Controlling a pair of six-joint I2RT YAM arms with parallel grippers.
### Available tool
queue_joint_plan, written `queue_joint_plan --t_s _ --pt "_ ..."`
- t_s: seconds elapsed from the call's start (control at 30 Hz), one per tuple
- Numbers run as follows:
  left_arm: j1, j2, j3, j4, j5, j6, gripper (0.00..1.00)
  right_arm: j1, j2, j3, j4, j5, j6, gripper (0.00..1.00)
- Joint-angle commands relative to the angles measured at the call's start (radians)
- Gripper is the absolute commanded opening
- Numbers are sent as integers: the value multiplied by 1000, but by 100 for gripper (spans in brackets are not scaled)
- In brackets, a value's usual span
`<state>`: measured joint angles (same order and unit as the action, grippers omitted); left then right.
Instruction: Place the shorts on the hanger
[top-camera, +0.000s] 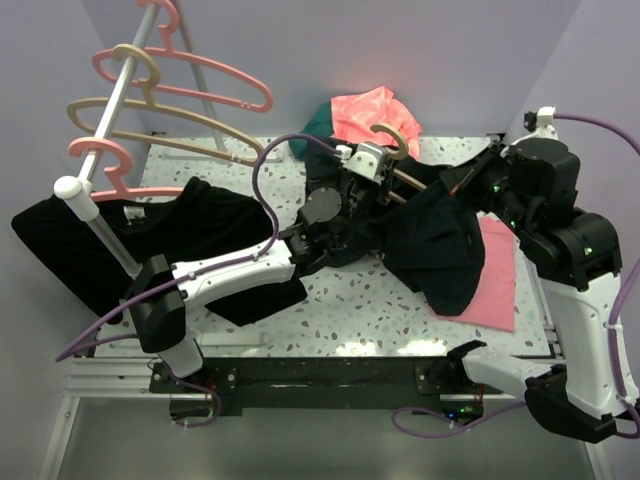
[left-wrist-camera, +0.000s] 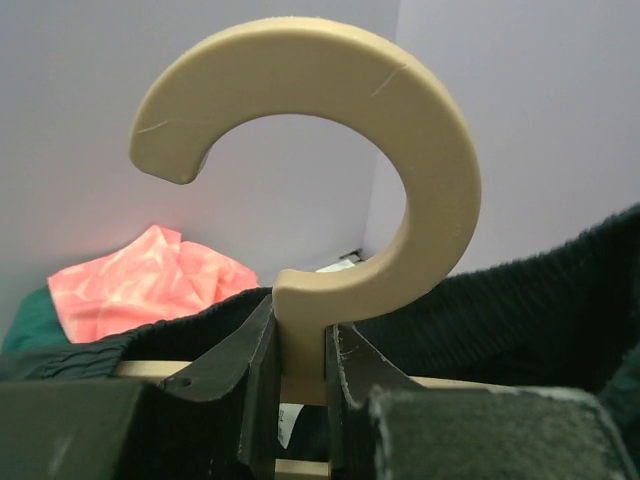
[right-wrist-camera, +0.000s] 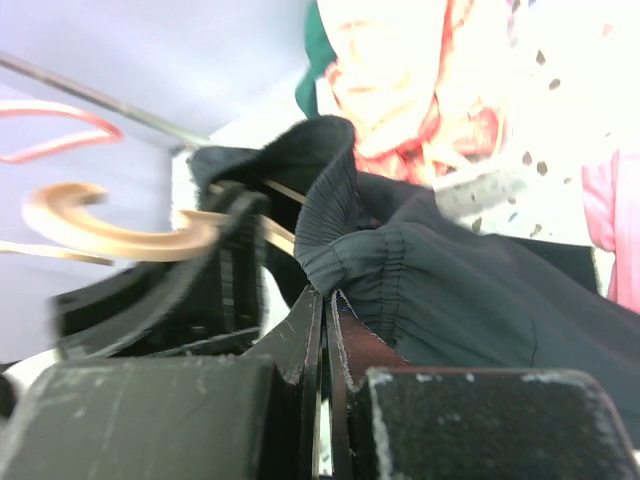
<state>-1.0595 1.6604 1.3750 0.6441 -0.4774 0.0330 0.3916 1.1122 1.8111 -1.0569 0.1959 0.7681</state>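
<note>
Shorts (right-wrist-camera: 450, 290) sit right at the right jaws, which pinch the waistband tight. The tan hanger (left-wrist-camera: 440, 190) stands up in the left jaws, squeezed under its hook, its long bar reaching across toward the shorts.

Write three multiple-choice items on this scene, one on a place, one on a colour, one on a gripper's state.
1. Where is the large black T-shirt? A. flat on the speckled table's left end, by the metal rail; B. at the table's right end; C. hung on the rail.
2. What colour is the curved hooked hanger that the left gripper holds? A. pink; B. beige; C. white.
3. The right gripper is: A. open; B. shut on the hanger; C. shut on the dark navy fabric shorts.
Answers: C, it hangs from the rail; B, the hook shows beige; C, the jaws pinch the waistband.
</note>
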Motion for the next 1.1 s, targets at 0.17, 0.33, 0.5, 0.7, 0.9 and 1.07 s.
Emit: queue_joint_plan --t_s 0.17,0.33,0.5,0.7,0.9,1.07 --pt "-27 4 269 -239 -15 -96 0 0 -3 114 28 71 -53 0" --pt "-17 38 392 -409 -34 -53 0 0 -18 111 15 8 -117 0" --pt "-10 -7 303 -446 103 -100 0 0 -98 -10 40 -48 -193 23" --pt "-2 -66 170 -429 114 -126 0 0 -211 -169 46 -95 -312 99" --pt "52 -128 36 -400 172 -211 0 1 -302 -318 3 -19 -371 99" --pt "98 -162 -5 -380 235 -235 0 1 -347 -439 -3 -124 -421 99"
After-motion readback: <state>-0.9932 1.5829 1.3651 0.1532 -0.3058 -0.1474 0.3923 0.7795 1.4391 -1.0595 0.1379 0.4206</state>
